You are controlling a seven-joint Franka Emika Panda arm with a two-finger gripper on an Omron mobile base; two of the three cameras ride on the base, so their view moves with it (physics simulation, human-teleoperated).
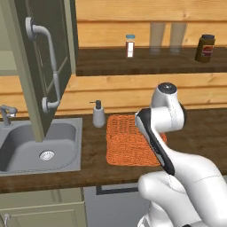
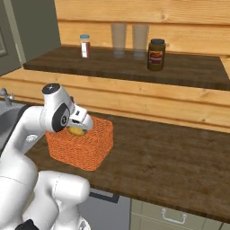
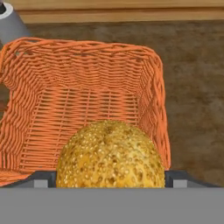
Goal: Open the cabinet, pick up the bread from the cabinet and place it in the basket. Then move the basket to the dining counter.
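Observation:
The bread [image 3: 109, 157], a seeded golden lump, sits between my gripper's [image 3: 109, 180] two fingertips, which are shut on its sides. It hangs just above the open orange wicker basket [image 3: 87, 87]. From the right base view the gripper [image 2: 80, 128] holds the bread [image 2: 76, 131] over the near left part of the basket [image 2: 87, 150]. The basket [image 1: 126, 146] stands on the dark wood worktop right of the sink, partly behind my arm. The cabinet door [image 1: 44, 66] stands swung open at the left, its curved bar handle [image 1: 52, 66] facing me. The dining counter is out of view.
A steel sink [image 1: 40, 146] with a faucet [image 1: 5, 113] lies left of the basket, and a soap dispenser [image 1: 98, 114] stands between them. On the raised wooden shelf behind stand a small shaker [image 2: 84, 46], two glasses [image 2: 119, 38] and a dark jar [image 2: 156, 55].

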